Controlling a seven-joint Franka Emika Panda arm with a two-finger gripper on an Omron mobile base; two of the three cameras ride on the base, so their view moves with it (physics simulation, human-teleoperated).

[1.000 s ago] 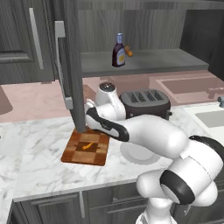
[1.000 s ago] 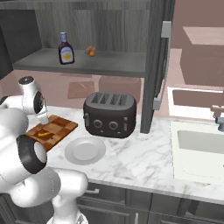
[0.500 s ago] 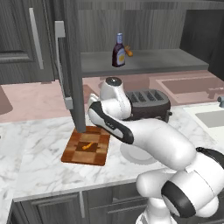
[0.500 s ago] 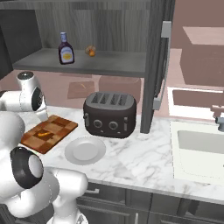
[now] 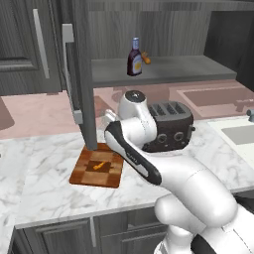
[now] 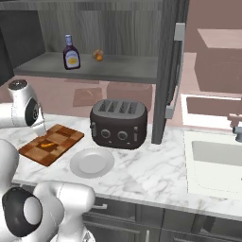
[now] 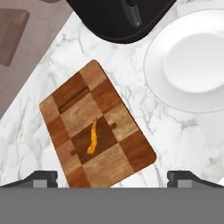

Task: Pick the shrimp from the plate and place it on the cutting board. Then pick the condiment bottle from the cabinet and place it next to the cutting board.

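Observation:
The shrimp (image 7: 92, 138) is a tiny curved orange piece lying near the middle of the checkered wooden cutting board (image 7: 96, 131), also seen in the base views as shrimp (image 5: 100, 165) on board (image 5: 96, 168). My gripper (image 7: 113, 177) hangs open above the board with nothing between its fingers. The round pale plate (image 7: 192, 61) lies bare beside the board. The condiment bottle (image 5: 134, 57), dark reddish-brown with a pale cap, stands upright on the shelf of the open cabinet (image 5: 163, 69), well above and behind the hand.
A black toaster (image 6: 118, 124) stands behind the plate (image 6: 92, 162). The cabinet door (image 5: 79, 74) with its silver bar handle hangs open just left of the board. A small orange object (image 6: 98, 55) sits near the bottle (image 6: 71, 53). A sink (image 6: 217, 160) lies at the right.
The hand has lifted slightly and drifted a little away from the board, jaws staying open. The shrimp and the board have not moved.

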